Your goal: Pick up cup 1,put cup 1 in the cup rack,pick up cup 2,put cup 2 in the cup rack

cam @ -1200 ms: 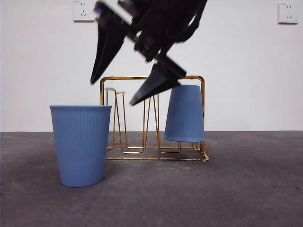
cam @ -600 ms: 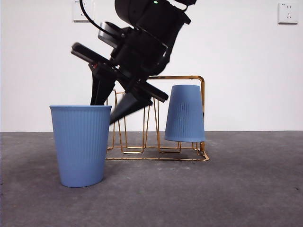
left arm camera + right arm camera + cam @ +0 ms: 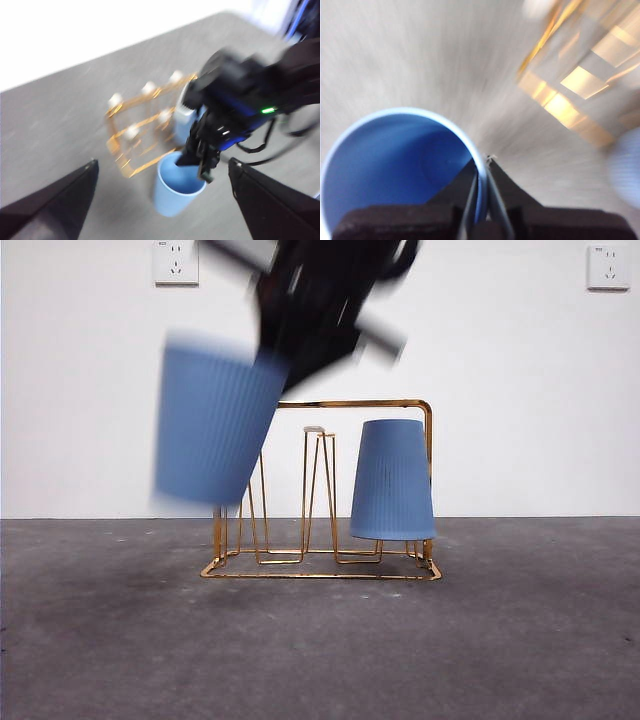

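Note:
A blue ribbed cup (image 3: 212,425) hangs tilted and blurred in the air, above and in front of the left end of the gold wire cup rack (image 3: 350,403). My right gripper (image 3: 272,358) comes down from above and is shut on its rim. The right wrist view shows the jaws (image 3: 482,172) pinching the rim of that cup (image 3: 385,165), one inside and one outside. A second blue cup (image 3: 392,480) sits upside down on the rack's right prongs. My left gripper (image 3: 162,165) is open and empty, high above the scene, looking down at the rack (image 3: 140,125) and the held cup (image 3: 175,187).
The rack stands on a grey table (image 3: 520,640) in front of a white wall with two sockets (image 3: 176,262) (image 3: 608,267). Its middle prongs (image 3: 318,490) carry nothing. The rack (image 3: 570,85) lies beside the held cup in the right wrist view.
The right gripper came down onto the left cup's rim, shut on it and lifted it off the table. The rack's left end has not shifted. The inverted cup stayed put.

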`<state>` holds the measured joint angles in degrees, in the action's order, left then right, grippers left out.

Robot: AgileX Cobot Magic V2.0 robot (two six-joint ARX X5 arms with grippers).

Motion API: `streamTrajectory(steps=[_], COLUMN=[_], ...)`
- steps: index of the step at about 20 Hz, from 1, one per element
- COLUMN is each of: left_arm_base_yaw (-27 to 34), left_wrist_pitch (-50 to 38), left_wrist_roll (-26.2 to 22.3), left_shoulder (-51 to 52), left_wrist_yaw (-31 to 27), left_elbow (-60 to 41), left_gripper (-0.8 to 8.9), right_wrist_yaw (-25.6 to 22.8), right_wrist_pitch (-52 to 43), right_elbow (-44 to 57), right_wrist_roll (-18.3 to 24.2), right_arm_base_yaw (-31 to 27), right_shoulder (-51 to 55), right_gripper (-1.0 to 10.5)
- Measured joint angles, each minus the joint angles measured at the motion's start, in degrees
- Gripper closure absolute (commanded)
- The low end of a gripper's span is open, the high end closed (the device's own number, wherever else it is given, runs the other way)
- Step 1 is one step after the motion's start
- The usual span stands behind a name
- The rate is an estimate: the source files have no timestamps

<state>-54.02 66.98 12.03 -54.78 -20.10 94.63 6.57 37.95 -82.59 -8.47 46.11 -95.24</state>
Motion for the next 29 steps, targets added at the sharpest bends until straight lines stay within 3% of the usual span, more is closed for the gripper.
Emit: streamTrajectory(steps=[5,9,16,20,25,29], left_arm_base_yaw=[2.47,6.56,9.29,9.11,6.29,4.31], left_wrist_pitch=[-12.41,-23.69,-39.58,-52.54,-69.46,-86.86], left_wrist_roll=[0.22,2.99,10.19,17.11,27.21,38.77], left_shoulder=[-3.39,-10.34,-19.87,-26.77,-34.93,-41.16], left_wrist_yaw=[9.94,26.45,48.46,61.46,64.92,65.72], left_elbow=[0.0,0.0,-0.02,-0.02,-0.02,-0.02], left_gripper=[3.77,3.77,3.76,3.73,3.73,3.72], right_wrist_yaw=[-7.96,-12.26,-19.61,-22.12,-24.72,-26.82], right_wrist_pitch=[2.23,3.17,4.7,4.33,2.75,-0.37], right_elbow=[-0.02,-0.04,-0.13,-0.13,-0.22,-0.22], right_wrist_roll=[3.65,6.43,12.46,16.74,21.64,26.73], right_arm_base_yaw=[0.0,0.0,0.0,0.0,0.0,0.0], right_shoulder=[24.37,42.05,55.3,60.26,61.37,60.33], right_gripper=[9.6,9.6,9.6,9.6,9.6,9.6])
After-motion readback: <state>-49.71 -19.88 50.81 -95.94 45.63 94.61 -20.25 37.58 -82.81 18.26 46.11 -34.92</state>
